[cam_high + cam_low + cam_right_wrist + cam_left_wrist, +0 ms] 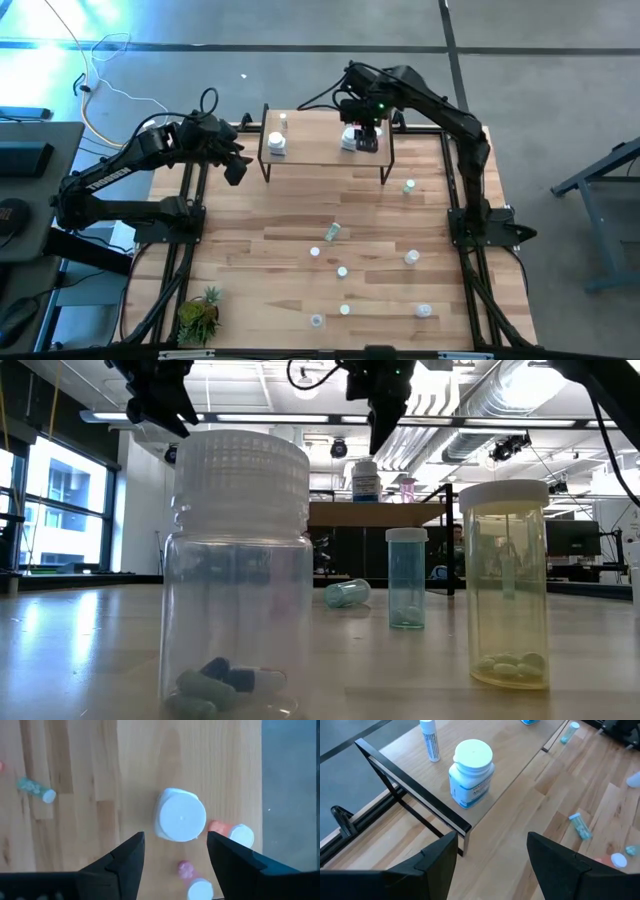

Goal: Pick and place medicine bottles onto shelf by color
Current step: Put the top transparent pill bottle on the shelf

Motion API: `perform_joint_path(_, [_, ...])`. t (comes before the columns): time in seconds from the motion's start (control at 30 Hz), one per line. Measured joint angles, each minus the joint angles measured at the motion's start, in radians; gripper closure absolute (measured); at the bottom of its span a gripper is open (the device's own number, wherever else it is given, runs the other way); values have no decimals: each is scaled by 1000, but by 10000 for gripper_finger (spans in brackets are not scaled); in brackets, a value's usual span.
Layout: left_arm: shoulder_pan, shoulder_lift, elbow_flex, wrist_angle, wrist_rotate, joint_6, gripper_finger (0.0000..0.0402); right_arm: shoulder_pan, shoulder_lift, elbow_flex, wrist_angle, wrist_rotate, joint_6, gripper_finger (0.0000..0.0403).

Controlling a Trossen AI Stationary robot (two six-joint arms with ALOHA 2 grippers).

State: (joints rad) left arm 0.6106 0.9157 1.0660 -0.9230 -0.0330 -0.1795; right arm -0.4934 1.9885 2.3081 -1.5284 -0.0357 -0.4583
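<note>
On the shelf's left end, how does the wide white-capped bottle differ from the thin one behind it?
The wide bottle is squat with a broad white cap and a blue-and-white label; the thin bottle is a narrow white tube with small blue print. The wide bottle stands near the shelf's front edge, the thin bottle nearer the back edge. Both stand upright, apart from each other, with neither end effector touching them.
</note>
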Motion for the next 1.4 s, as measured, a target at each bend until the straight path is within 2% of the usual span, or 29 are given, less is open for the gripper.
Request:
perform_joint_path(0.37, [-25,0,0,0,0,52,172,71,-69,0,0,-20,267,196])
perform_joint_path(0.47, [-31,0,0,0,0,53,172,103,-92,0,3,-54,327,196])
perform_joint_path(0.6, [-32,0,0,0,0,72,172,157,-114,0,5,-47,386,196])
perform_joint_path(0.97, [-32,0,0,0,0,118,172,338,-114,0,-42,173,530,196])
perform_joint_path(1.13, [-32,0,0,0,0,146,172,388,-114,0,-42,199,571,196])
perform_joint_path(1.27, [-32,0,0,0,1,157,172,419,-114,0,-42,266,603,196])
perform_joint_path(1.4, [-32,0,0,0,42,158,172,447,-113,0,-42,282,640,196])
